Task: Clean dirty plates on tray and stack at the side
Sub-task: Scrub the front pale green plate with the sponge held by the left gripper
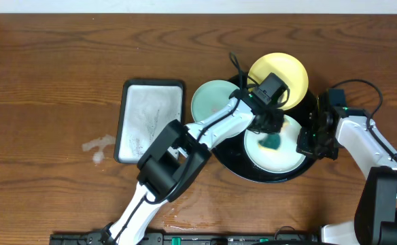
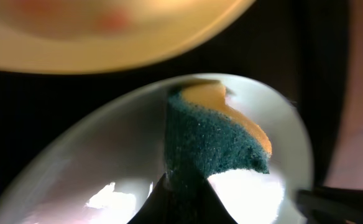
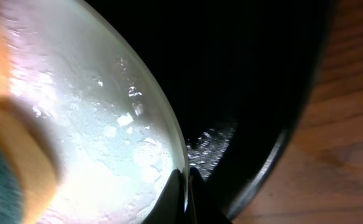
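Note:
A white plate [image 1: 285,155] lies in the black tray [image 1: 234,166] at centre right. My left gripper [image 1: 272,139] is shut on a green and orange sponge [image 2: 215,140] that rests on this plate [image 2: 94,162]. My right gripper [image 1: 306,144] is shut on the plate's right rim [image 3: 180,163]; soapy water covers the plate [image 3: 94,124]. A yellow plate [image 1: 290,73] with red smears leans on the tray's far rim and also shows in the left wrist view [image 2: 107,37]. A mint-green plate [image 1: 209,101] sits at the tray's left rim.
A rectangular silver-grey metal tray [image 1: 151,119] lies left of the black tray. A small wet patch [image 1: 98,144] marks the wood further left. Bare wood-grain table [image 3: 349,137] lies right of the black tray's rim [image 3: 275,158].

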